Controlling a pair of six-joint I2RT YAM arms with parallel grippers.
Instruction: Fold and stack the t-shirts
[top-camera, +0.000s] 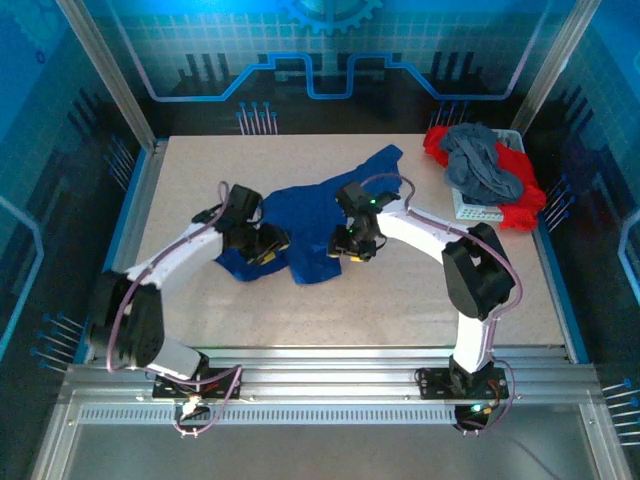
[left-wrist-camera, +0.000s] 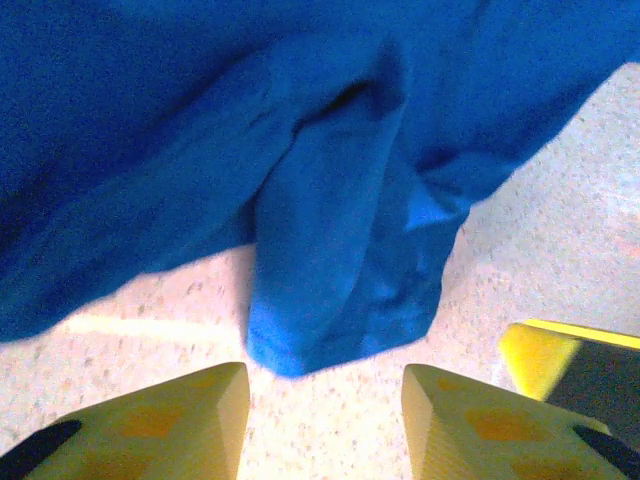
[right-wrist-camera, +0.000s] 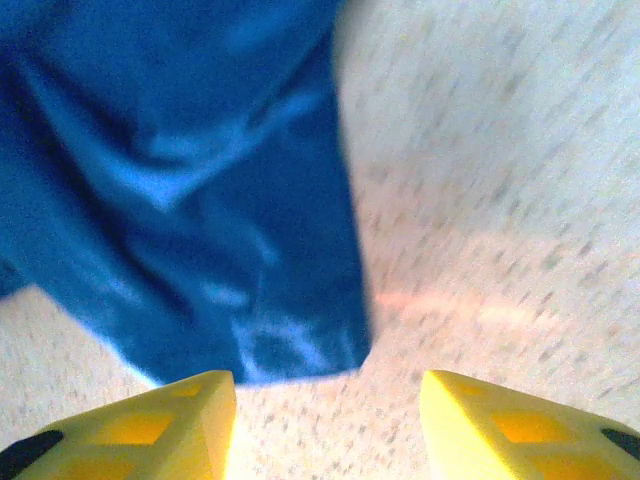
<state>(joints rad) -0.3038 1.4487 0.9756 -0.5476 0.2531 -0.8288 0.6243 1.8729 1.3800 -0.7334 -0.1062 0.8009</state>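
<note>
A royal-blue t-shirt (top-camera: 312, 212) lies crumpled in the middle of the table. My left gripper (top-camera: 268, 246) is low at its left lower edge and my right gripper (top-camera: 352, 246) at its right lower edge. In the left wrist view the left gripper (left-wrist-camera: 325, 425) is open with bare table between its fingers; a bunched fold of the blue t-shirt (left-wrist-camera: 340, 290) ends just ahead of the gap. The right gripper (right-wrist-camera: 328, 425) is open too, and a corner of the blue t-shirt (right-wrist-camera: 220, 220) lies just beyond its left finger. A slate-grey t-shirt (top-camera: 482, 165) and red t-shirts (top-camera: 525, 200) are heaped at the back right.
A white basket (top-camera: 470, 208) sits under the grey and red heap at the table's right edge. The speckled tabletop (top-camera: 400, 300) runs bare toward the near edge. A yellow finger of the other gripper (left-wrist-camera: 545, 355) shows to the right in the left wrist view.
</note>
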